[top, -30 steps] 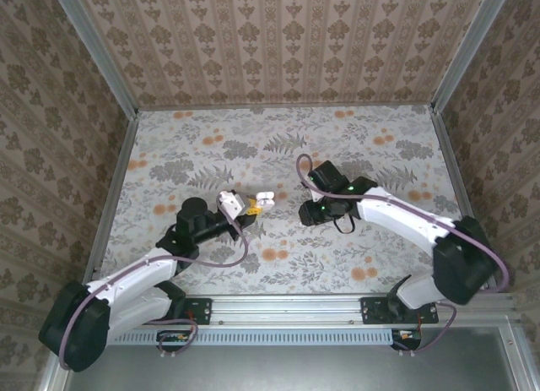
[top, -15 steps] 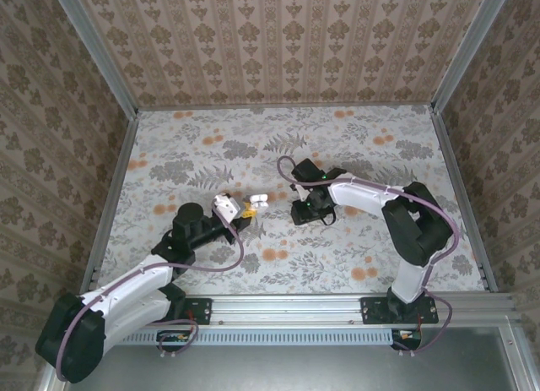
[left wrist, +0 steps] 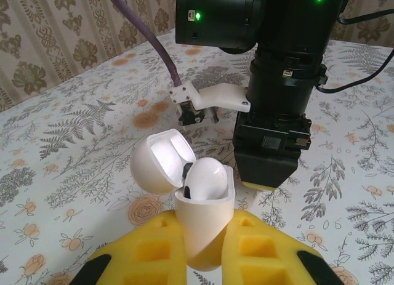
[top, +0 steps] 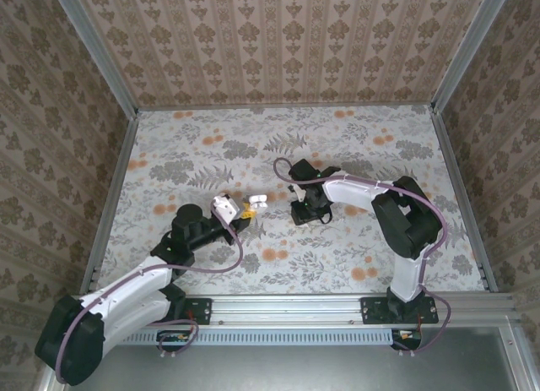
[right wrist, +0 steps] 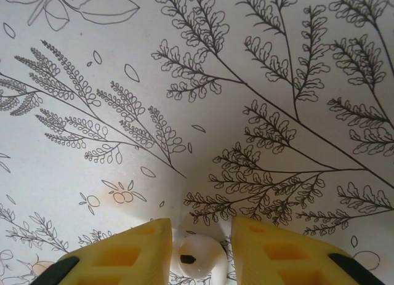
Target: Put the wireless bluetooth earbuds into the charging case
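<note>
Left end effector (left wrist: 202,260) pinches open charging case (left wrist: 200,226) upright, as target; right end effector (right wrist: 202,228) straddles loose earbud (right wrist: 197,257), grip unclear.

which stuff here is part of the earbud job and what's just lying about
Job: charging case in left gripper; earbud seated in it; second earbud between fingers of right gripper.
Backdrop only: floral table, patterned walls, metal rail.
</note>
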{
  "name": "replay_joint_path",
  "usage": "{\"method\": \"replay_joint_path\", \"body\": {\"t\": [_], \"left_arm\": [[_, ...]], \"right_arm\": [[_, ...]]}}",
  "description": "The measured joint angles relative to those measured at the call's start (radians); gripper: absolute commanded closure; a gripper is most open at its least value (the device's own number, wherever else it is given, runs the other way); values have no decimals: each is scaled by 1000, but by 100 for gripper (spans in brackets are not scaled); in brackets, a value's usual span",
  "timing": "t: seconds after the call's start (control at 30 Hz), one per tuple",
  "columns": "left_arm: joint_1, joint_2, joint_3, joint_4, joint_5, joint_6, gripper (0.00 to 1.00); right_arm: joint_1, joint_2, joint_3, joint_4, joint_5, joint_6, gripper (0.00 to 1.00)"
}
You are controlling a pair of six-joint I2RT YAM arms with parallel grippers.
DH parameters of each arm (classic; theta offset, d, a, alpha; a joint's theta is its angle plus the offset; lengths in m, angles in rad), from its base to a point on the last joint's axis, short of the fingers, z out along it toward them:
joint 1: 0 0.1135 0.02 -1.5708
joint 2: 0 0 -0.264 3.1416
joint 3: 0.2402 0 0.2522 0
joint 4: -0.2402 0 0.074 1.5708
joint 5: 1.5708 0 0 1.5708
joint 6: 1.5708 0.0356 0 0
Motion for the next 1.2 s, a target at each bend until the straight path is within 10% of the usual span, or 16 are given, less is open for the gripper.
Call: {"method": "replay_joint_path", "body": {"t": [0.33, 0.7, 1.2], "left_arm": [[2, -2, -1, 0, -3, 0, 100], [2, -2, -1, 0, -3, -1, 100], [2, -2, -1, 0, 11, -4, 100]], "right_arm": [[-4, 0, 0, -16, 11, 16, 82], [-4, -128, -28, -60, 44, 168, 58], [11, -226, -250, 142, -38, 512, 57]]}}
